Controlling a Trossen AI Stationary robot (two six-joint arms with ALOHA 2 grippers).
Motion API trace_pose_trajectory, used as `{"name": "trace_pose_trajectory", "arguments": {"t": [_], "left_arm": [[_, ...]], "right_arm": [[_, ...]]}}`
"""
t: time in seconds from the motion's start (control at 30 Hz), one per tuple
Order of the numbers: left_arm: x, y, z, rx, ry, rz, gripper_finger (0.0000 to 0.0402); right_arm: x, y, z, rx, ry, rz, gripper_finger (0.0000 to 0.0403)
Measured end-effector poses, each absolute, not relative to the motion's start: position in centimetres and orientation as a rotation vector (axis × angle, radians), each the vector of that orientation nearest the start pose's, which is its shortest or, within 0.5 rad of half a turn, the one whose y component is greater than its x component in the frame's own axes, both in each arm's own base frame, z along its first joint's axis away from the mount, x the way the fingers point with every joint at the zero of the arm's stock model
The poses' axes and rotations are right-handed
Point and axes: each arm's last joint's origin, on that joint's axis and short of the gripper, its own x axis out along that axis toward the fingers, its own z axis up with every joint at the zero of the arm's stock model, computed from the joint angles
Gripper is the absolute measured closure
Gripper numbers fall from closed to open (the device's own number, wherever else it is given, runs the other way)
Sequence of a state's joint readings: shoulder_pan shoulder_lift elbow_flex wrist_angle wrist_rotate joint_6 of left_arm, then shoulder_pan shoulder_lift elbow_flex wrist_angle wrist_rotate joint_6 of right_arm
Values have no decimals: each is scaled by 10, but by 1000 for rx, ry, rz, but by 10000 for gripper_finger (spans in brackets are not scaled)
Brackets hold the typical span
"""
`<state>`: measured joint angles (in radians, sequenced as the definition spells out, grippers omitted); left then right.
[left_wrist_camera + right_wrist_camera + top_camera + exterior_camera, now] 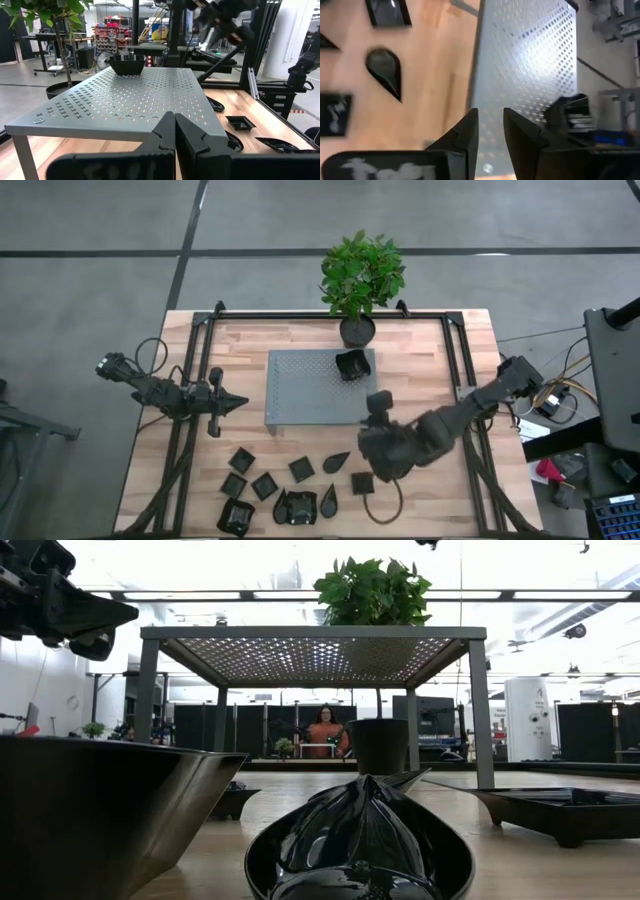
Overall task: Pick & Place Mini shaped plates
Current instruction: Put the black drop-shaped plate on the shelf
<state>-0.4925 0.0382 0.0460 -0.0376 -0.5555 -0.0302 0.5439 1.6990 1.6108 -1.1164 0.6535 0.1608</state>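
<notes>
Now, you have one mini plate (pixel 352 365) sitting on the grey perforated platform (pixel 300 395), near its plant-side edge. About ten more mini plates (pixel 280 490) lie scattered on the desk (pixel 440 500) in front of it. Your right tool (pixel 378 402) hovers at the platform's front corner, fingers parted and empty. Your left tool (pixel 235 404) waits clenched beside the platform. No writing is readable.
</notes>
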Motion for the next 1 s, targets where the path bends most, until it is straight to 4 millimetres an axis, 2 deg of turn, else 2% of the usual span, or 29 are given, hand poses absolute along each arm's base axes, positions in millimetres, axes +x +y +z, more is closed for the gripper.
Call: {"name": "trace_pose_trajectory", "arguments": {"t": [0.37,0.7,1.0], "left_arm": [[89,-31,173,-15,25,63,401],[89,-31,173,-15,26,64,401],[90,-31,172,-13,29,64,401]], "right_arm": [[298,196,308,-315,874,-162,335],[305,217,286,-295,889,-121,328],[311,227,268,-250,913,-135,343]]}}
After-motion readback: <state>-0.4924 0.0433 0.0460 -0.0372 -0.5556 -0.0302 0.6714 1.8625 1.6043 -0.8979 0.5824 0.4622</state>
